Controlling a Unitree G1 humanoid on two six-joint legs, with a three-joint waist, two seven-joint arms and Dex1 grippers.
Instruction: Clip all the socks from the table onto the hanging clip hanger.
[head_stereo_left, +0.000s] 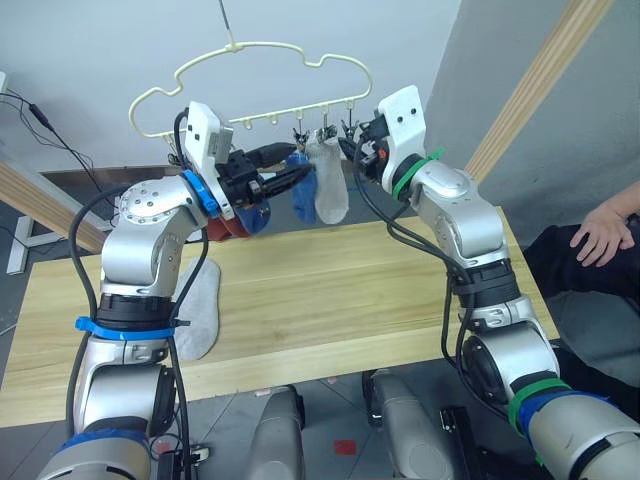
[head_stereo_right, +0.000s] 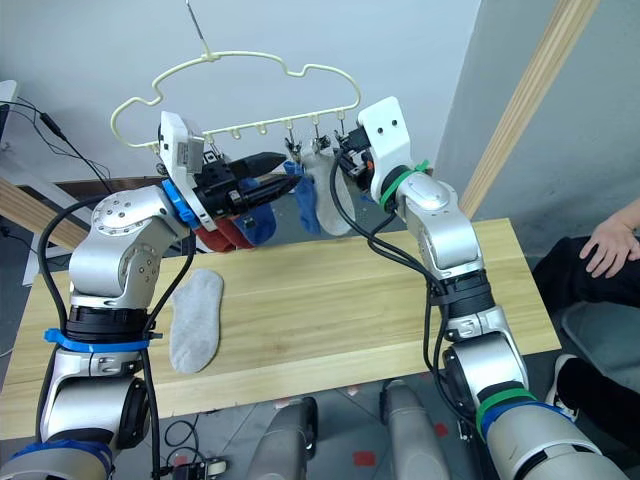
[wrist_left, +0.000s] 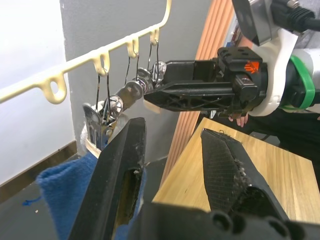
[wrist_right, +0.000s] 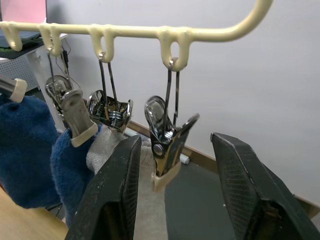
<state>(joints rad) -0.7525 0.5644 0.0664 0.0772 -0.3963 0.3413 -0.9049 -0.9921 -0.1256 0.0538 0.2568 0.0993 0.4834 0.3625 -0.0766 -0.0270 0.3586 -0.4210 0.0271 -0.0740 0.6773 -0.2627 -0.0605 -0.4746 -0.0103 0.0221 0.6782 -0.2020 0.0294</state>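
Left eye view, entries listed left to right. Grey sock (head_stereo_left: 199, 310): laid flat on the bench (head_stereo_left: 330, 290), near its left end, beside the left arm. Red socks (head_stereo_left: 228, 225): seen bunched behind the left arm, at the far edge of the bench; whether they are clipped cannot be told. Left claw (head_stereo_left: 283, 170): raised to the row of clips, fingers spread; one finger (wrist_left: 117, 180) is shown in the left wrist view lying against a blue sock (wrist_left: 67, 190), nothing being pinched. Hanger (head_stereo_left: 262, 75): pale yellow, cloud-shaped, hung by a thin hook above the far side of the bench, with small metal clips along its lower bar. Blue sock, second item (head_stereo_left: 304, 195): hung from a clip near the middle of the bar. Second grey sock (head_stereo_left: 328, 180): hung just beside it, to the right. Right claw (wrist_right: 172, 165): held up at the right end of the bar, fingers spread on either side of an empty clip (wrist_right: 167, 137), as shown in the right wrist view. Person's hand (head_stereo_left: 603, 232): rested on a dark-clothed knee beyond the right end of the bench.
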